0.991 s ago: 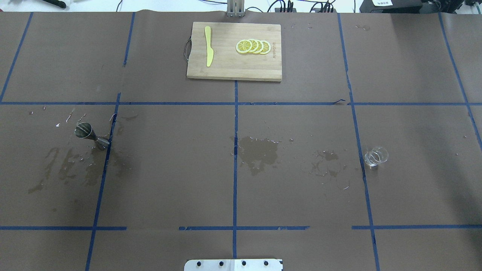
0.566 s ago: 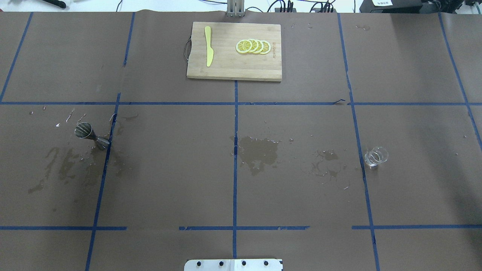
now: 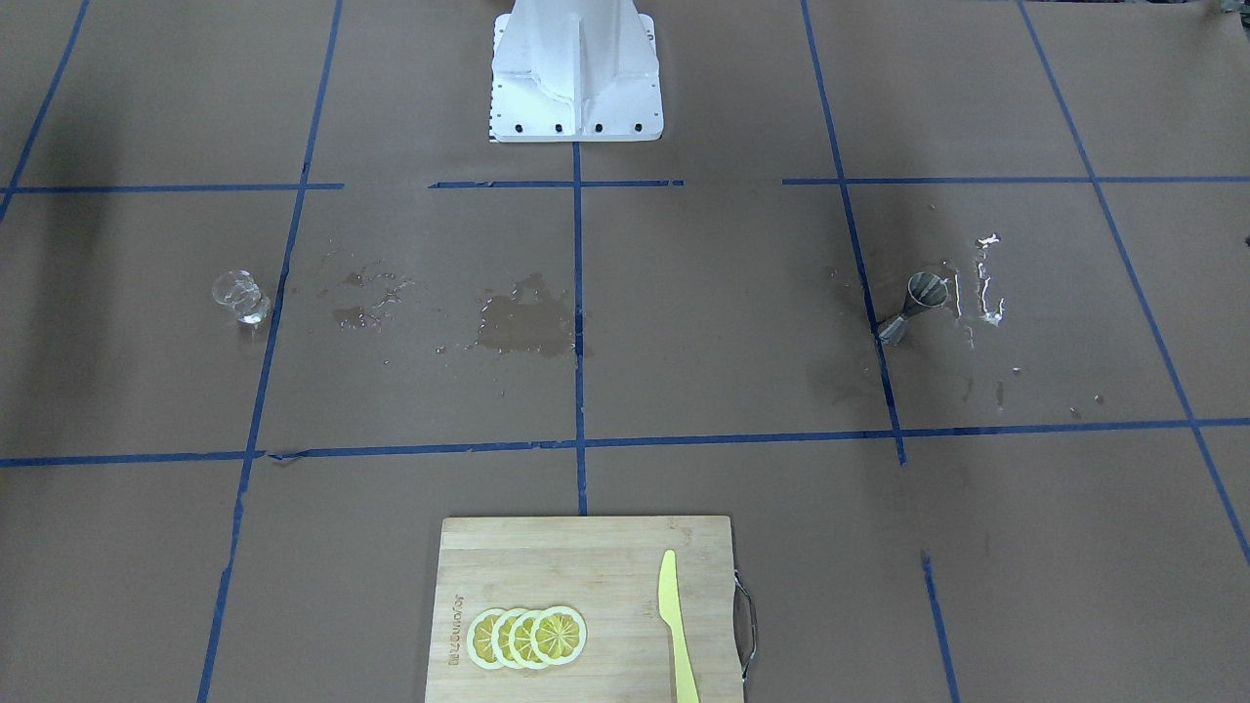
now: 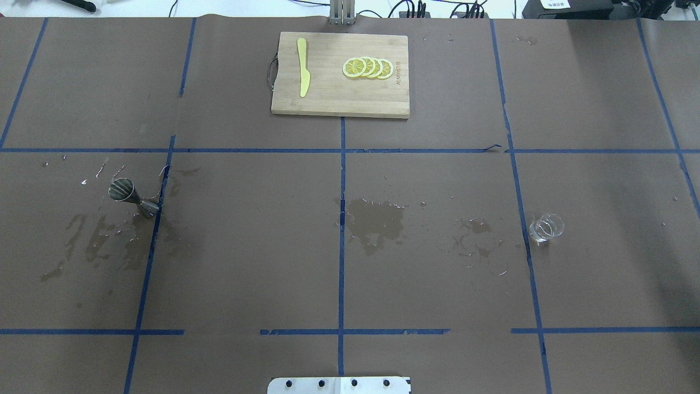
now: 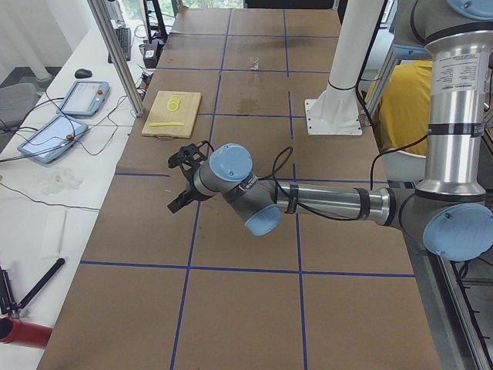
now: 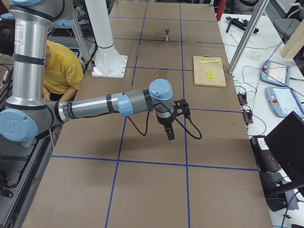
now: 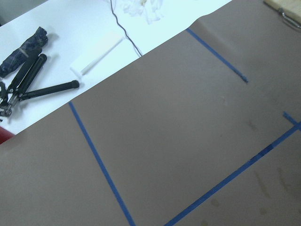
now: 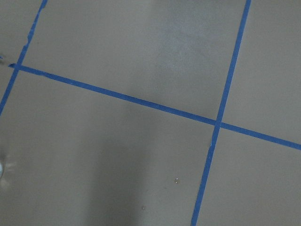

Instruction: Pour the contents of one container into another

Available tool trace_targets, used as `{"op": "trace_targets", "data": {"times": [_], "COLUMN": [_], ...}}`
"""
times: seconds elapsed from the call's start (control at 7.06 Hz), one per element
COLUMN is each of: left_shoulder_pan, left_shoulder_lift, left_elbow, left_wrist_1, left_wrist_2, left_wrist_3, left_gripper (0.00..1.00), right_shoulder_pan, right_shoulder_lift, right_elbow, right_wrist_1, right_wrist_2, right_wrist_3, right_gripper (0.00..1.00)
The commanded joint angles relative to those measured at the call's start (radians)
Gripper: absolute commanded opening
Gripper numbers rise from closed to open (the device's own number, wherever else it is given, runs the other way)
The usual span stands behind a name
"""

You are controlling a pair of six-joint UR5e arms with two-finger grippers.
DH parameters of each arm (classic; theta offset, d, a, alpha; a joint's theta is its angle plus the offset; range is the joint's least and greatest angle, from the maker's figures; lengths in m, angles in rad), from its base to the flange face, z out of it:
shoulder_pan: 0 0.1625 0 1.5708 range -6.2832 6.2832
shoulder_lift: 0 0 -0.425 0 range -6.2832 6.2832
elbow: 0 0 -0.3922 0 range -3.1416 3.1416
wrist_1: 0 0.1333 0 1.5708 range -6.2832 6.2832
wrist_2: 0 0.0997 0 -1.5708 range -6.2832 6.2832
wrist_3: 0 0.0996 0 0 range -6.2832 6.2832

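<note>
Overhead exterior: jigger [image 4: 134,198] upright, axis vertical

one beaker [image 4: 546,227], one jigger [image 4: 131,196], four lemon slices [image 4: 368,68]

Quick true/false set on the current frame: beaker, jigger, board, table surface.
1. The small clear glass beaker stands on the wooden cutting board. False: it stands on the brown paper, far from the board.
2. The shiny steel hourglass jigger stands far from the beaker, toward the robot's left. True.
3. A gripper holds the beaker. False: nothing touches it.
4. Yellow lemon slices and a yellow knife lie on the board. True.
5. The paper between beaker and jigger is dry. False: wet patches show there.
</note>
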Motion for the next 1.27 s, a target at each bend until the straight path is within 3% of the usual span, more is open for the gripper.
{"op": "trace_targets", "data": {"times": [0.0,0.42,0.71,0.99,1.13], "left_shoulder_pan": [0.22,0.57,0.788,0.958,1.009], "left_shoulder_lift": [0.006,0.052,0.092,0.095,0.095], "left_elbow": [-0.017,-0.046,-0.078,-0.078,-0.069], "left_wrist_1": [-0.264,-0.413,-0.416,-0.41,-0.41], "left_wrist_2": [0.199,0.724,1.081,1.361,1.441], "left_wrist_3": [-0.375,-0.634,-0.718,-0.733,-0.734], "left_gripper": [1.0,1.0,1.0,1.0,1.0], "right_shoulder_pan": [0.0,0.002,0.009,0.012,0.014], "right_shoulder_lift": [-0.009,-0.017,-0.017,-0.016,-0.017], "right_elbow": [-0.001,0.002,0.007,0.007,0.007], "right_wrist_1": [-0.001,0.002,0.002,0.002,0.002], "right_wrist_2": [0.0,0.002,0.002,0.002,0.002], "right_wrist_3": [0.0,0.001,0.001,0.001,0.001], "right_gripper": [1.0,1.0,1.0,1.0,1.0]}}
